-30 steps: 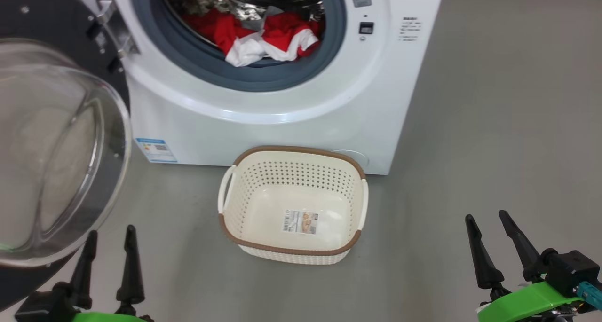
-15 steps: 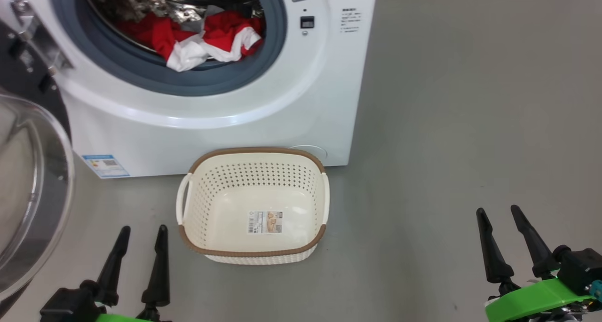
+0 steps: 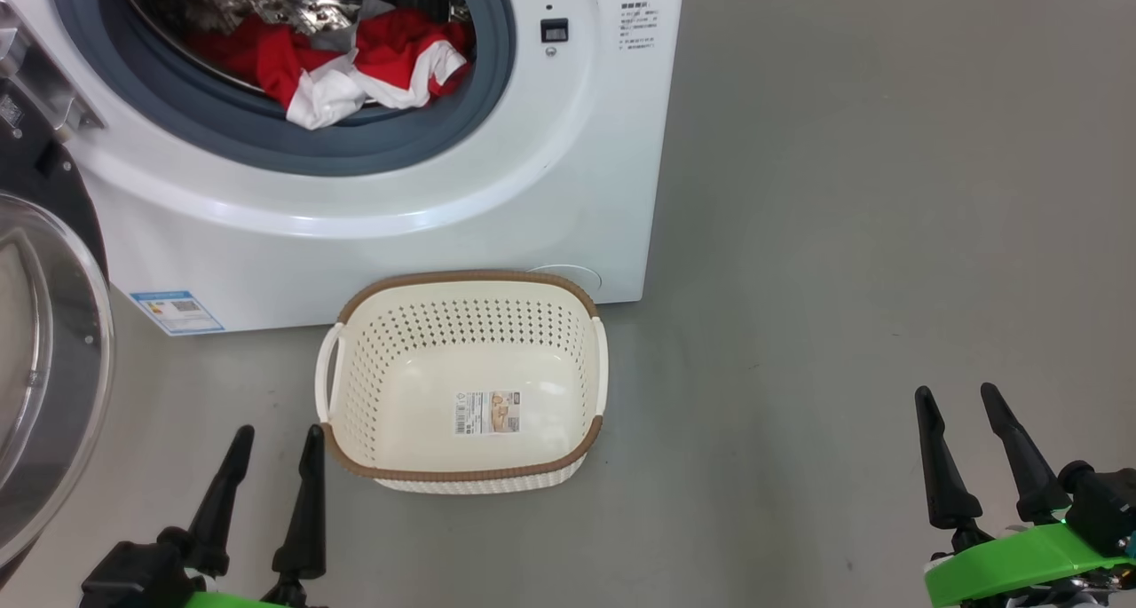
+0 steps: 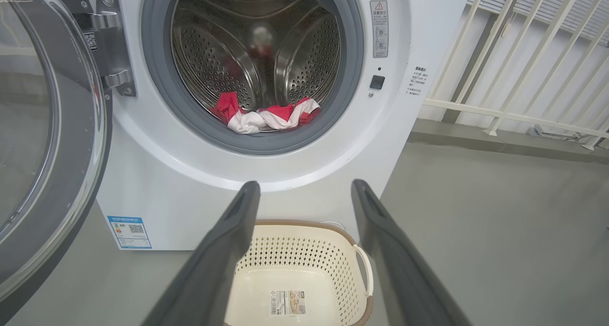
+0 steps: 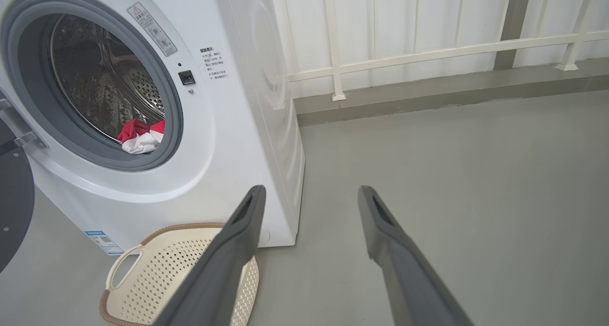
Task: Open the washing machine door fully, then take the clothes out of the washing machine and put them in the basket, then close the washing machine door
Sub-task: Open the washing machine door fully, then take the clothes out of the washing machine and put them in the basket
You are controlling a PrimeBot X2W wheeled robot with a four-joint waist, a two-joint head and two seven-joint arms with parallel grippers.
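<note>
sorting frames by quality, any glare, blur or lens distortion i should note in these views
Head view: even light, sharp; pale reflections on the washing machine door glass, faint shadow under the basket. Left wrist view: drum steel mirrors red smears, left tool soft up close. Right wrist view: railing uprights splay, wide-angle.

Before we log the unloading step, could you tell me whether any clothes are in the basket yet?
No, the basket holds just a paper label, and the clothes lie in the drum.
</note>
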